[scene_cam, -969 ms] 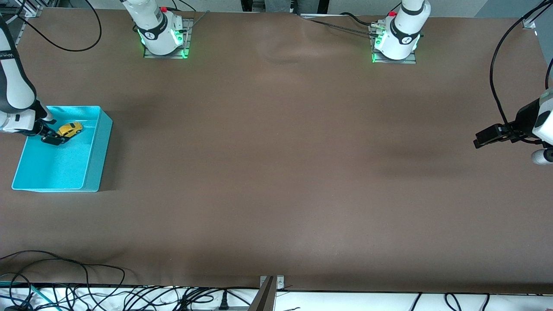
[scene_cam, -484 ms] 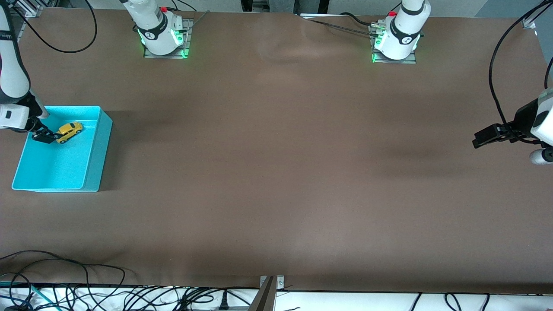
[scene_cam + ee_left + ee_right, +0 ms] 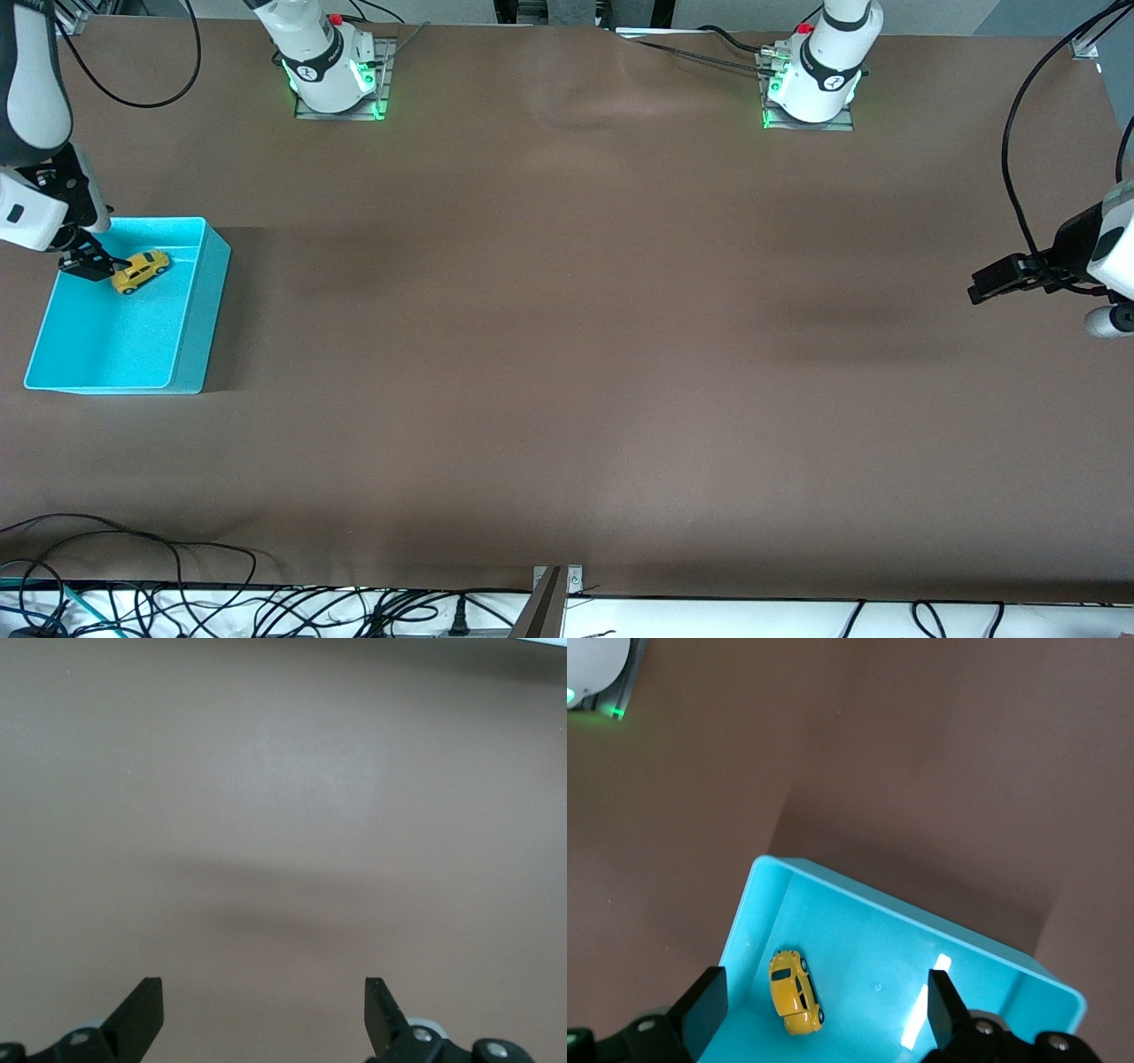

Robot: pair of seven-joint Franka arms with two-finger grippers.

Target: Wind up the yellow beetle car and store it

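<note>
The yellow beetle car [image 3: 140,270] lies on the floor of the turquoise bin [image 3: 190,341] at the right arm's end of the table, near the bin's wall farthest from the front camera. It also shows in the right wrist view [image 3: 795,992], free between the spread fingers. My right gripper [image 3: 86,265] is open and empty, up over the bin beside the car. My left gripper [image 3: 990,284] is open and empty, held above bare table at the left arm's end; the left wrist view [image 3: 264,1010] shows only brown table.
The brown table cover [image 3: 567,354] spreads between the arms. The two arm bases [image 3: 332,66] [image 3: 819,75] stand at the edge farthest from the front camera. Cables [image 3: 133,594] lie along the near edge.
My right gripper has risen and drawn away from the car, which stays in the bin. The left arm has hardly moved.
</note>
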